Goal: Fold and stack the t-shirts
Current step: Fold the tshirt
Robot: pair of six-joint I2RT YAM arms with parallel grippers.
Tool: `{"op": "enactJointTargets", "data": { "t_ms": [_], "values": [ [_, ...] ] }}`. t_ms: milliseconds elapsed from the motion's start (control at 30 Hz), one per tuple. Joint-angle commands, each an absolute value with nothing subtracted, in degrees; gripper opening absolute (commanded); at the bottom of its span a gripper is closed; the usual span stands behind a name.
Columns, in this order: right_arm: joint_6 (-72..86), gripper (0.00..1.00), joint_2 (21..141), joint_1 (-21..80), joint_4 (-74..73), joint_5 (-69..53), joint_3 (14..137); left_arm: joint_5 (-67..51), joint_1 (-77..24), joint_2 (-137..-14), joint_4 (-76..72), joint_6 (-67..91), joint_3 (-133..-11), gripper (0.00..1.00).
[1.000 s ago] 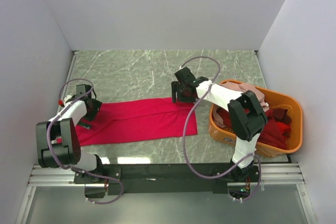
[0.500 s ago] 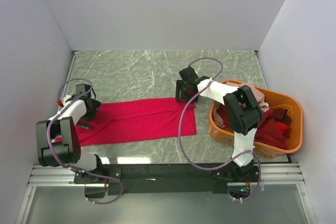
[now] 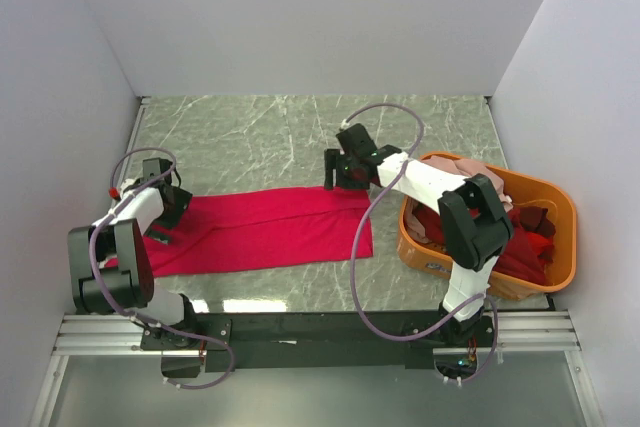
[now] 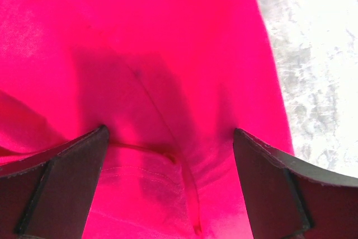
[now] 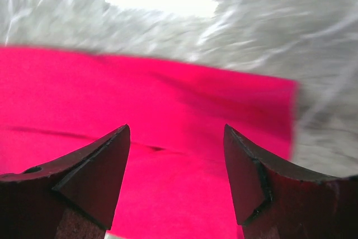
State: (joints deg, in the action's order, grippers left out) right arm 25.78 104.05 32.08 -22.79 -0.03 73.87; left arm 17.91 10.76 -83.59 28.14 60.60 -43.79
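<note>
Overhead, the crimson-pink t-shirt (image 3: pixel 265 232) lay spread in a long folded band across the near half of the grey marble-patterned worktop (image 3: pixel 250 137). The left tool (image 3: pixel 162 219) sat at the band's left end with its fingers spread. The right tool (image 3: pixel 336 173) hung at the far right corner of the band, also spread and pinching nothing. An orange plastic basket (image 3: pixel 562 252) stood at the right edge of the worktop, close beside the flat shirt's right end. It held a dark red t-shirt (image 3: pixel 520 247), with a pale pink t-shirt (image 3: pixel 482 173) heaped at its far rim. The right arm reached past the basket's left side.

Seen from the left wrist, crimson-pink cloth (image 4: pixel 168 54) filled nearly the whole view, with a strip of worktop (image 4: pixel 319 65) showing at the right. Both black fingers (image 4: pixel 61 188) of the left tool (image 4: pixel 168 186) stood wide apart, their tips at the cloth. A stitched seam and a soft crease ran between them. Whether the tips pressed into the fabric could not be told.

From the right wrist, the view was blurred. The right tool (image 5: pixel 176 177) held its dark fingers (image 5: pixel 84 177) apart over the shirt (image 5: pixel 140 99), gripping nothing. The shirt's edge and one corner lay against pale worktop (image 5: pixel 224 32) beyond, where a bright reflection showed.
</note>
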Motion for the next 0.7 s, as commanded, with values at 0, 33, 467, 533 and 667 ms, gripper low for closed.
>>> {"op": "enactJointTargets", "data": {
  "t_ms": [0,33,467,533,667],
  "values": [
    [24.34,0.74,105.99,34.88,-21.27,-3.33,74.71,13.19,11.08,-88.14,23.83,59.15,-46.04,0.99],
    [24.35,0.74,106.61,35.33,-20.23,-3.86,74.45,12.49,10.81,-90.24,23.47,58.89,-48.06,0.99],
    [27.95,0.74,99.69,44.11,-16.35,-6.41,57.06,8.62,-2.54,-123.02,25.20,53.79,-90.22,1.00],
    [28.03,0.74,97.04,47.53,-15.30,-9.66,51.96,7.65,-6.23,-130.82,27.06,52.12,-102.92,0.99],
    [28.91,0.74,91.68,56.31,-13.80,-15.63,47.90,1.16,-11.07,-141.75,23.15,50.28,-118.63,0.99]
  ]
}}
